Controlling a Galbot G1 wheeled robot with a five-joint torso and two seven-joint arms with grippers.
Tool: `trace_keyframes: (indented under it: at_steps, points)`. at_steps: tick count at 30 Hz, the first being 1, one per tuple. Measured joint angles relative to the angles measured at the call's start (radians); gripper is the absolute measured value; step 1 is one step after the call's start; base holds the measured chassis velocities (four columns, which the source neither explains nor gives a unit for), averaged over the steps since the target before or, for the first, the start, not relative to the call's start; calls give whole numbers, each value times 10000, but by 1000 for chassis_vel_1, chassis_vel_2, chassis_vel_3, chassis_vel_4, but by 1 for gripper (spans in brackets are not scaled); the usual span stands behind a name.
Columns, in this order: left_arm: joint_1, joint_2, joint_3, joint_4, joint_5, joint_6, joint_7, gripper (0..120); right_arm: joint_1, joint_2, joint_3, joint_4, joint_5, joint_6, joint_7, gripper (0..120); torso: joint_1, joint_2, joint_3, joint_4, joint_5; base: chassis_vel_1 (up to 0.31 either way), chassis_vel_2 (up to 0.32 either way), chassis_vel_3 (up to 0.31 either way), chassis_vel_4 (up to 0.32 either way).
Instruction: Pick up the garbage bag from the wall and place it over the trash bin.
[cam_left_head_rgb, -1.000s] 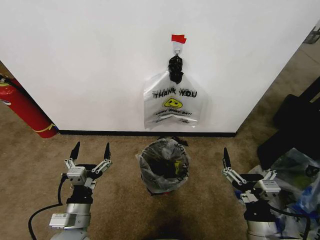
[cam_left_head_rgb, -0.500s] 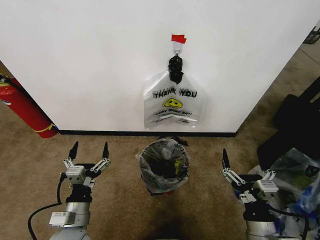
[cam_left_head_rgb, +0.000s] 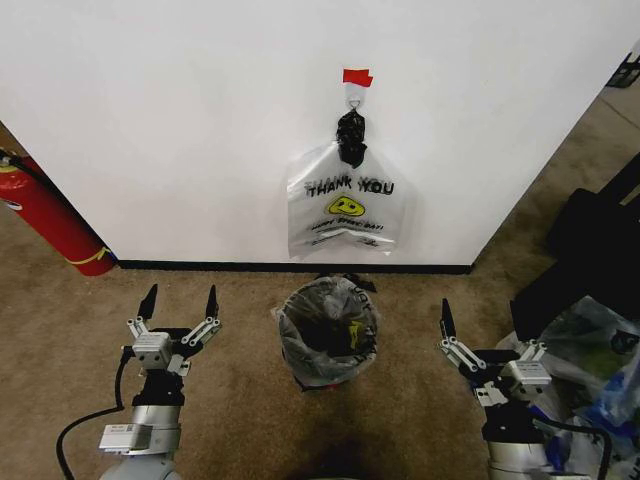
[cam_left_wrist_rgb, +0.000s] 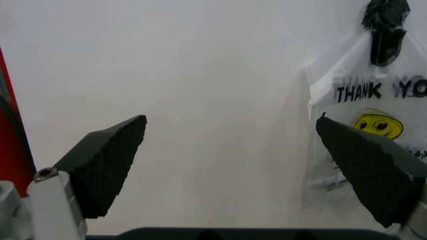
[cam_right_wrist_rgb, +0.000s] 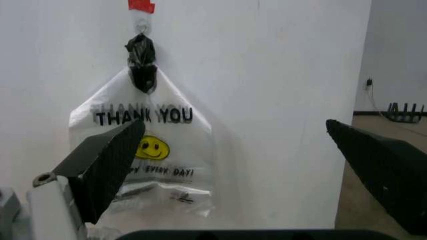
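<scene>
The garbage bag (cam_left_head_rgb: 345, 300), thin translucent plastic with a yellow spot showing, lies draped over the rim of the trash bin (cam_left_head_rgb: 314, 385), a small round black bin on the carpet by the wall. My left gripper (cam_left_head_rgb: 181, 300) stands open to the bin's left, nothing between its fingers (cam_left_wrist_rgb: 107, 170). To the bin's right, my right gripper (cam_left_head_rgb: 480, 320) is open and empty too, at about the same height, with its fingers (cam_right_wrist_rgb: 107, 165) spread wide. Both point toward the wall.
A matching flat "THANK YOU" bag (cam_left_head_rgb: 345, 205) with a black knotted top hangs from a wall hook under red tape; it is also seen as bag (cam_right_wrist_rgb: 153, 150) and bag (cam_left_wrist_rgb: 360, 100). A red fire extinguisher (cam_left_head_rgb: 50, 225) leans at the left. Stuffed clear bags (cam_left_head_rgb: 590, 350) and a black object (cam_left_head_rgb: 585, 245) crowd the right.
My right gripper has drifted slightly left and toward me. The left gripper, the bin and both bags have stayed put.
</scene>
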Motion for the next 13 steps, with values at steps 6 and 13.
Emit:
trace_keyframes:
  at_steps: [6, 13]
  points:
    - [1, 3, 0, 1, 0, 0, 0, 100, -6, 6, 17, -20, 6, 32, 7, 100, 0, 0, 0, 0, 0, 0, 0, 0, 0]
    - [1, 4, 1, 1, 0, 0, 2, 100, -12, 34, 42, -72, 12, 81, 26, 100, 0, 0, 0, 0, 0, 0, 0, 0, 0]
